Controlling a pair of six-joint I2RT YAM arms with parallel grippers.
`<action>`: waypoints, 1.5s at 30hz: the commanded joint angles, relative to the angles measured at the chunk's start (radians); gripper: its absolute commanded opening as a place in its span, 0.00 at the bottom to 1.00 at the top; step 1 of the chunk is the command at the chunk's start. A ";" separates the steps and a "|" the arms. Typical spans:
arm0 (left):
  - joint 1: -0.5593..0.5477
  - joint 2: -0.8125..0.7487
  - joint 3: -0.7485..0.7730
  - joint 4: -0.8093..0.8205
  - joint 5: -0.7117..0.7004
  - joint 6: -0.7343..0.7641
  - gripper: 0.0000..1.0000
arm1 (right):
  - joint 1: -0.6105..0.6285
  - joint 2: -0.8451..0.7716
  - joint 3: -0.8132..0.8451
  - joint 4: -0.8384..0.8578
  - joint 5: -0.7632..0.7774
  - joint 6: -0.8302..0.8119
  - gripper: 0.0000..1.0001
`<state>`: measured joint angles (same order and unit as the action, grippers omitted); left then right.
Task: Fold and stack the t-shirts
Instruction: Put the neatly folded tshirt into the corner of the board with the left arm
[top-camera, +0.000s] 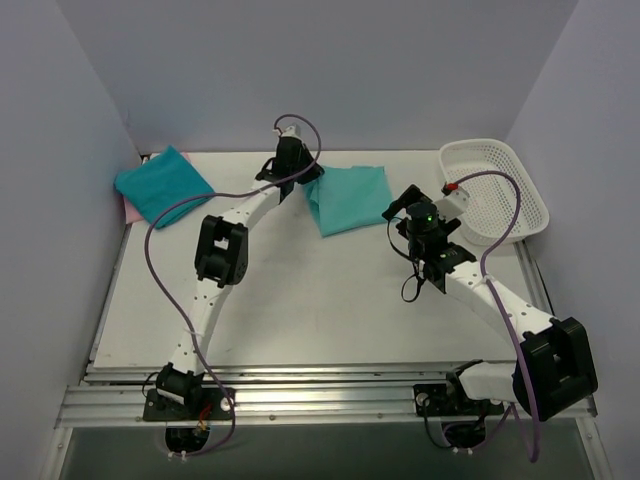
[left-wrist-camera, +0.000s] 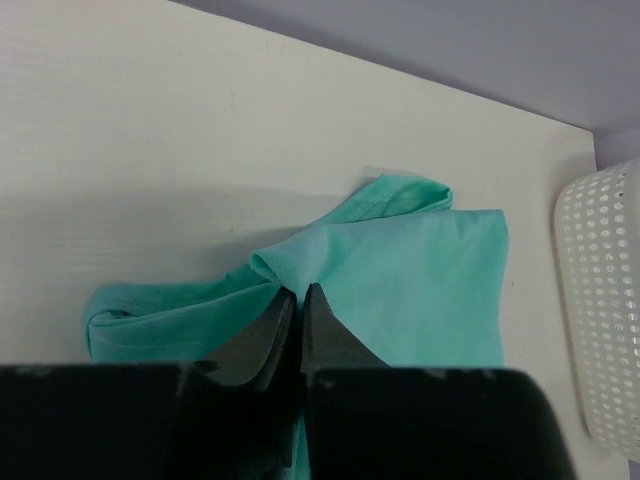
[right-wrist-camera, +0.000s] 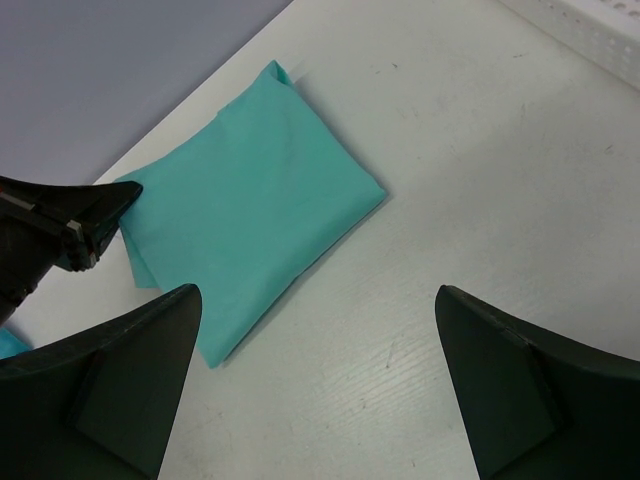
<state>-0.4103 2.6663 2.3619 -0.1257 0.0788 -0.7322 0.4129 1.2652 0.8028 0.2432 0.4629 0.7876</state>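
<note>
A folded teal t-shirt (top-camera: 350, 198) lies at the back middle of the table; it also shows in the left wrist view (left-wrist-camera: 420, 280) and the right wrist view (right-wrist-camera: 250, 210). My left gripper (top-camera: 305, 180) is shut on this shirt's left edge, the cloth bunched and pulled up at the fingertips (left-wrist-camera: 297, 292). My right gripper (top-camera: 400, 208) is open and empty, just right of the shirt above bare table (right-wrist-camera: 318, 292). A bluer teal folded t-shirt (top-camera: 163, 186) lies at the back left on a pink one (top-camera: 129, 206), of which only an edge shows.
A white mesh basket (top-camera: 495, 190) stands at the back right, close to my right wrist; it also shows in the left wrist view (left-wrist-camera: 600, 300) and the right wrist view (right-wrist-camera: 590, 25). Grey walls close the back and sides.
</note>
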 joint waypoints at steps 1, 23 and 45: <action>0.010 -0.135 -0.058 0.040 -0.034 0.033 0.06 | -0.006 -0.013 -0.005 0.024 0.017 0.004 0.98; 0.117 -0.405 -0.873 0.243 -0.386 -0.349 0.22 | -0.011 0.039 -0.001 0.039 0.003 -0.002 0.98; 0.160 -0.955 -1.233 0.394 -0.398 -0.265 0.98 | 0.009 -0.009 -0.020 0.030 -0.007 0.010 0.99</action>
<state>-0.2550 1.8412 1.2045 0.1574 -0.3050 -1.0271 0.4141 1.3014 0.7921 0.2657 0.4435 0.7910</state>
